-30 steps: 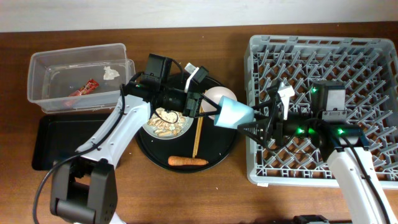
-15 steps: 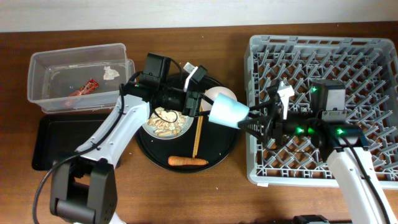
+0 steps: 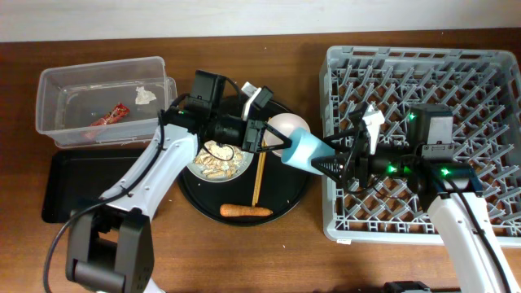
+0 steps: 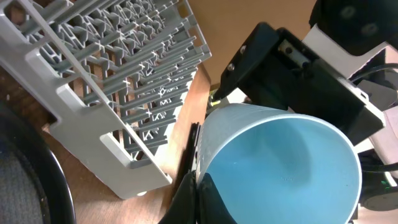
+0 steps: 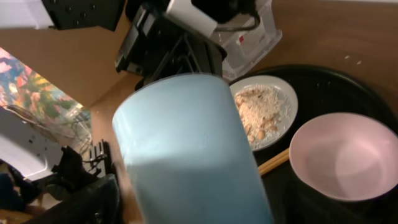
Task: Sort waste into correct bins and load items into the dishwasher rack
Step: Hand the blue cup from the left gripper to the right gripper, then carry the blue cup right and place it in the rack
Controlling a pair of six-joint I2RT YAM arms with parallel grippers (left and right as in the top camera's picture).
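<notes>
- A small light-blue cup hung on its side in the air. It was between a large round black tray and a large square grey plastic dishwasher rack, close by the rack's left wall.
- The left gripper had its fingers pinched on the wall of the cup at its rim, carrying it.
- The right gripper reached in from over the rack. Its fingers were spread wide to either side of the cup's closed end. Whether they touched it could not be told.
- The step in hand looked like a handover of the cup from left arm to right, on its way into the rack.
- Next, in my judgement, the right fingers would need to close firmly on the cup before the left ones let go. The right arm could then set it mouth down among the pegs.
- An orange carrot lay on the tray. Beside it sat a pale round plate of beige food scraps. Neither was sorted yet.
</notes>
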